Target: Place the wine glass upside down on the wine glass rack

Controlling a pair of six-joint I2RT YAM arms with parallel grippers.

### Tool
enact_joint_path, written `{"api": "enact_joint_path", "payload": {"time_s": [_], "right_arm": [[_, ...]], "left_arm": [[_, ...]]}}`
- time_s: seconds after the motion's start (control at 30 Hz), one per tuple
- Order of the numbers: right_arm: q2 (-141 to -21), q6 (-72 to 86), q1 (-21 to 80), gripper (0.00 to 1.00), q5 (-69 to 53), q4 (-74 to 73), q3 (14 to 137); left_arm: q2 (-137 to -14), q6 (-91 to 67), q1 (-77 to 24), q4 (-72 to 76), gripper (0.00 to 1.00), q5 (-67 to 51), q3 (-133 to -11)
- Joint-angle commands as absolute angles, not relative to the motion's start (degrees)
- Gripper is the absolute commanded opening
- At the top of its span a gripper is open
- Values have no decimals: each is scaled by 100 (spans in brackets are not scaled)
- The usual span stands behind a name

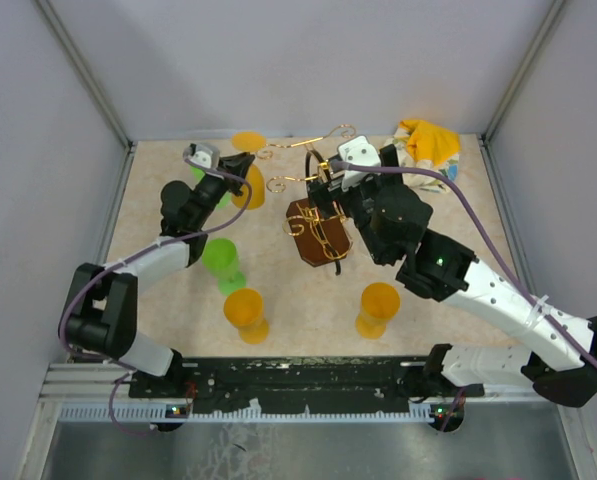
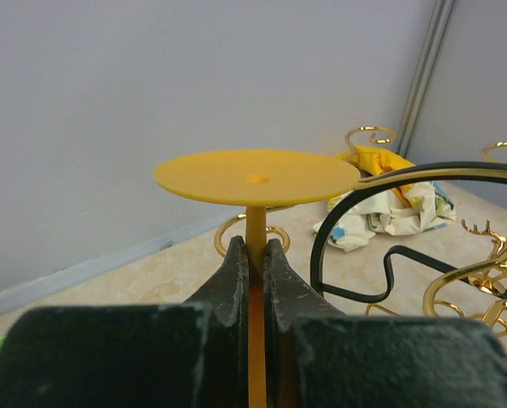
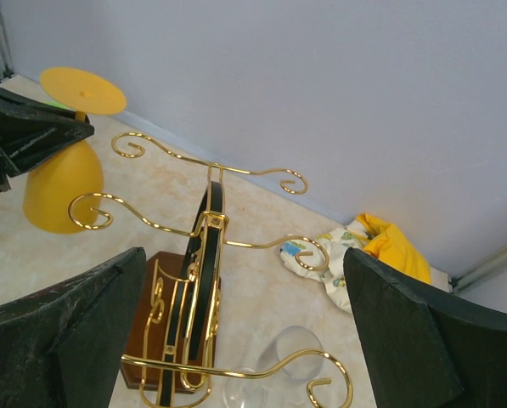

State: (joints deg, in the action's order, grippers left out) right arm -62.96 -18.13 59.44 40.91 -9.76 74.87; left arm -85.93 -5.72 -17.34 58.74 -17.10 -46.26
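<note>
Nearest the arm bases, a left yellow glass (image 1: 246, 312) and a right yellow glass (image 1: 377, 308) stood upright on the table (image 1: 298, 300), with a green glass (image 1: 221, 260) just behind the left one. At mid-table stood the wine glass rack (image 1: 318, 215), its gold arms spreading from a dark wooden base. The right gripper (image 1: 326, 188) hovered at the rack with its jaws spread wide and nothing between them. The rack's central loop was framed between the jaws in the right wrist view. A clear glass (image 3: 289, 353) appeared low beside the base; whether it hung or rested could not be told. To the left of the rack, the left gripper (image 2: 255, 255) had its jaws closed tightly on the stem of the wine glass (image 1: 248, 185). This yellow glass was held upside down, foot disc uppermost, just beside the curled arm ends and not hung on them. A yellow and white cloth (image 1: 428, 140) lay in the far right corner.
</note>
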Motion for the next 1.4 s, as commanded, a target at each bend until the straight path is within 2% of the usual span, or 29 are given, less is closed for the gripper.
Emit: {"api": "enact_joint_path", "payload": {"time_s": [0.0, 0.9, 1.37], "right_arm": [[-6161, -1823, 5908, 99, 4146, -838, 7502], [-6302, -2031, 5899, 99, 4184, -621, 7504], [-6234, -2050, 5898, 99, 4208, -699, 7584]], "left_arm": [[-8758, -440, -1842, 6249, 0, -1838, -4565], [-9477, -754, -2126, 6542, 0, -2187, -4576], [-10149, -1303, -2134, 7480, 0, -2178, -4876]]}}
